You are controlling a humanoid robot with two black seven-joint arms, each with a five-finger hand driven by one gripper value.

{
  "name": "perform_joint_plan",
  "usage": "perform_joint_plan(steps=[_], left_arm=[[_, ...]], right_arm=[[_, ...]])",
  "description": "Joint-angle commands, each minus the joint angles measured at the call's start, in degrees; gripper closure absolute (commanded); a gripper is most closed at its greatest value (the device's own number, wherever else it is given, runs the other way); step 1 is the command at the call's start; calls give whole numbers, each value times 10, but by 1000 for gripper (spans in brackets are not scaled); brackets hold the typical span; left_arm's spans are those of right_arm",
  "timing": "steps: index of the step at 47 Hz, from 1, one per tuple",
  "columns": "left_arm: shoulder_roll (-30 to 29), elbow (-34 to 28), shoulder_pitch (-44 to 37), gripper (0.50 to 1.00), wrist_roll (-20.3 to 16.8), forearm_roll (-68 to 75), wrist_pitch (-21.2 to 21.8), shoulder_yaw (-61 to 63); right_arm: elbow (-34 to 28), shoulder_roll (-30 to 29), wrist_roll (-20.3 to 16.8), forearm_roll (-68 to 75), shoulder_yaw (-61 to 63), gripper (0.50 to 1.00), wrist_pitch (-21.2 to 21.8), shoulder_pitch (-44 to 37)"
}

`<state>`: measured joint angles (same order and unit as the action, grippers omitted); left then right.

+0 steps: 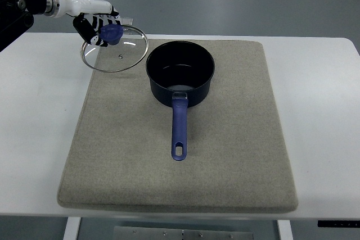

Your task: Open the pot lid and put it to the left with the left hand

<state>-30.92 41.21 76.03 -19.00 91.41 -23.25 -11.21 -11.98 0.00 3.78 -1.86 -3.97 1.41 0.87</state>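
Observation:
A dark blue saucepan (pixel 180 74) stands open on the grey mat (pixel 225 155), its blue handle (pixel 179 128) pointing toward the near edge. The glass lid (pixel 115 50) with a blue knob (pixel 111 32) is to the left of the pot, over the mat's far left corner, tilted. My left hand (pixel 97 25) comes in from the upper left and is shut on the lid's knob, holding the lid. Whether the lid's rim touches the mat I cannot tell. The right arm is out of view.
The mat lies on a white table (pixel 39 127). The table's left strip beside the mat is bare. A dark part of the robot (pixel 14 12) shows at the upper left corner.

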Motion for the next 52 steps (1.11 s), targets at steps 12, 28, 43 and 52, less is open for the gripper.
perform_joint_plan(steps=[12, 28, 43, 52], left_arm=[[10, -31, -27, 918, 2, -12, 55, 66], [32, -39, -42, 542, 4, -144, 57, 62], [35, -109, -48, 510, 4, -423, 56, 63], [42, -113, -89, 510, 4, -602, 15, 44]], right_arm=[[0, 0, 0, 0, 0, 583, 0, 0], [0, 0, 0, 0, 0, 583, 0, -1], [0, 0, 0, 0, -1, 583, 0, -1], [0, 0, 0, 0, 0, 583, 0, -1]])
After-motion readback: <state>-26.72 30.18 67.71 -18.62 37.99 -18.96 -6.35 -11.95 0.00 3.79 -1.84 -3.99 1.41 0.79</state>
